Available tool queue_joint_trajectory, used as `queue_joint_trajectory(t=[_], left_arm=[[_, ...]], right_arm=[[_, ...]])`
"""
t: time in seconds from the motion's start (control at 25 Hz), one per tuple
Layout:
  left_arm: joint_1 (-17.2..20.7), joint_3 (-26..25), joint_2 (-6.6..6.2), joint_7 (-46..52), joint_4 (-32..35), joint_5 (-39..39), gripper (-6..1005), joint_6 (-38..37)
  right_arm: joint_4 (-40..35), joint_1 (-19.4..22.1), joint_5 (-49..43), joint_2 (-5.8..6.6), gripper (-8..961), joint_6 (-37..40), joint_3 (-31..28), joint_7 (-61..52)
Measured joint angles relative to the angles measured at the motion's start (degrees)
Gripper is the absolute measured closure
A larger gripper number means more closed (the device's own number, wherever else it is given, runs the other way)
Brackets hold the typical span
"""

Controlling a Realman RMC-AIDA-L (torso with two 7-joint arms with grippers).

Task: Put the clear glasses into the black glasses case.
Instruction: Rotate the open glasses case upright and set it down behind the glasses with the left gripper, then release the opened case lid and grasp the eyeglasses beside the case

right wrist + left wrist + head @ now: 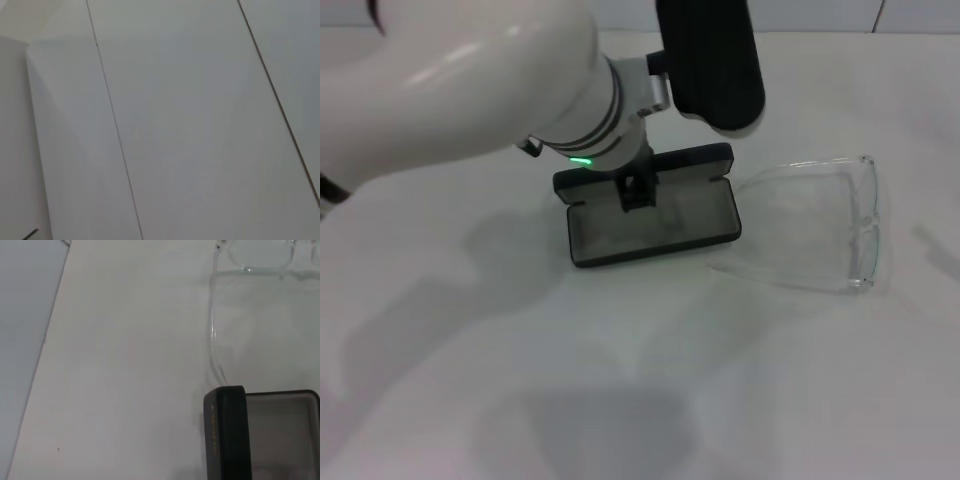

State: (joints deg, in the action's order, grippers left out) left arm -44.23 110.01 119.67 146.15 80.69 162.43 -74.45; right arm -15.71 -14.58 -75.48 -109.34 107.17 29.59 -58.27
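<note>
The black glasses case (655,232) is held open above the table's middle, its grey lining facing up and its lid (645,160) at the back. In the left wrist view the black glasses case (227,435) shows its dark outer wall. The clear glasses (820,232) rest on the table just right of the case, arms pointing towards it and lens away from it. In the left wrist view a thin arm of the clear glasses (214,330) runs up to the case's corner. My left gripper (638,190) holds the case's back edge by the lid. The right gripper is out of view.
The big white left arm (470,85) crosses the upper left of the head view, with a black cylindrical part (712,60) above the case. The white table (620,400) spreads in front of the case. The right wrist view shows only pale wall panels (190,125).
</note>
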Motion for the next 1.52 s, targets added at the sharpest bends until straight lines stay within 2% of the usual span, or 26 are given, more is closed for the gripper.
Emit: queue_joint_trajectory(t=[0.2, 0.48, 1.12, 1.52], left_arm=[[-2.51, 3.07, -0.01, -0.33, -4.24, 0.05, 740, 2.62], [-3.92, 6.90, -0.01, -2.58, -4.86, 0.05, 721, 6.61], [-3.61, 7.48, 0.12, -4.56, -5.02, 0.09, 678, 9.77], [-3.73, 7.72, 0.12, -4.54, -3.04, 0.07, 650, 6.07]], right_arm=[[-0.01, 1.22, 0.58, -0.09, 127, 0.39, -0.29, 0.00], [-0.02, 2.53, 0.92, -0.38, 128, 1.10, -2.30, 0.00], [-0.02, 2.81, 1.40, -0.52, 132, 1.81, -2.88, 0.00], [-0.02, 3.04, 1.49, -0.51, 134, 2.46, -2.88, -0.46]])
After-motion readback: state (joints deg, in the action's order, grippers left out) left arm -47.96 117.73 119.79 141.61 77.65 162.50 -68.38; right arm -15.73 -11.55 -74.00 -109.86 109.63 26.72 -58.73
